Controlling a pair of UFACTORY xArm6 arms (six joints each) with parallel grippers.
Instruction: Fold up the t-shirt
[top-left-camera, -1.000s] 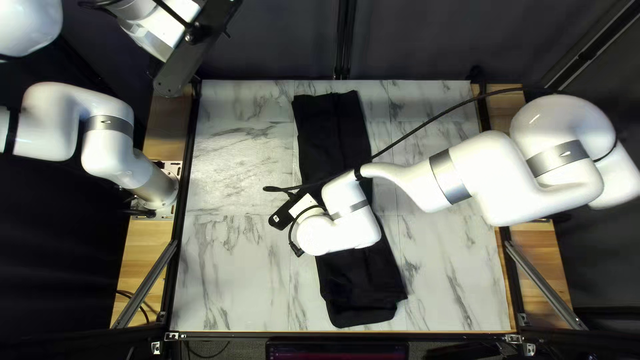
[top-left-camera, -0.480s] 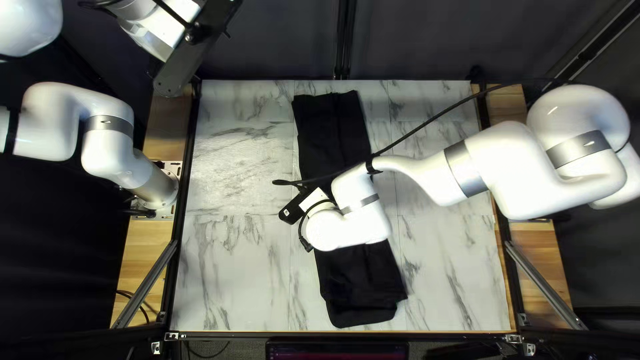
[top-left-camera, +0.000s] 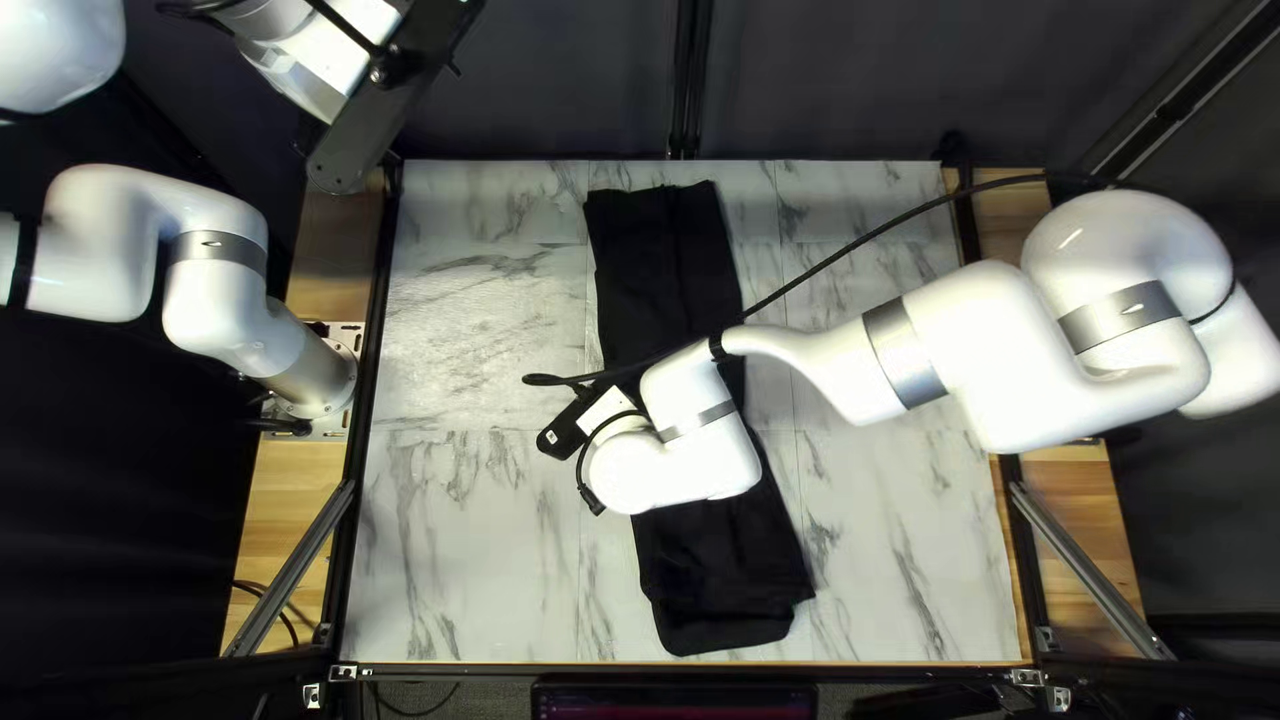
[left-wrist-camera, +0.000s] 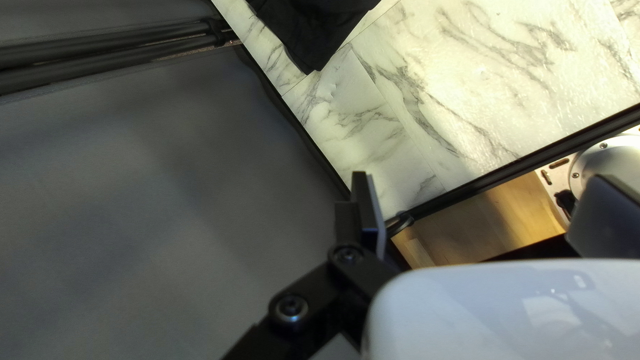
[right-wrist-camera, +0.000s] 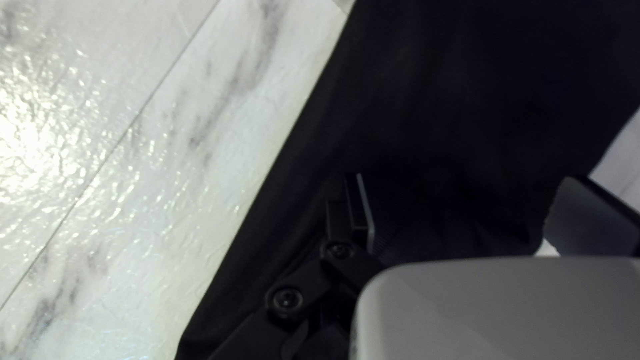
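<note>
Black T-shirt laid out as a long strip on marbled table; both grippers spread wide

Top left view. The table (top-left-camera: 454, 547) is faced with a white, grey-veined marble pattern crossed by thin straight seams; a bright sheen is noted at upper left of the tabletop. It is bordered by black rails (top-left-camera: 371, 400), with wooden boards (top-left-camera: 287, 500) along left and right. A dark curtain (top-left-camera: 534, 80) is hung across the top of the frame. Slanted metal struts (top-left-camera: 291, 571) are seen at lower left and lower right, and part of a screen (top-left-camera: 674, 703) at bottom centre.

Specimen: the T-shirt (top-left-camera: 667, 267) is laid as a long narrow band from upper centre to lower centre, slightly right at its lower end, where layered edges are seen. Its middle is covered by the right arm (top-left-camera: 954, 347), extended from the right edge. A black cable (top-left-camera: 894, 234) is strung along that arm.

Left gripper (top-left-camera: 387, 107): raised at upper left. In the left wrist view its fingers (left-wrist-camera: 368, 210) are set far apart, nothing held; curtain, table corner and one end of the shirt are seen beyond.

Right gripper (top-left-camera: 571, 424): positioned over the shirt's middle. In the right wrist view its fingers (right-wrist-camera: 360, 210) are parted widely, with black cloth seen between them but not gripped. Whether the cloth is touched cannot be told.
</note>
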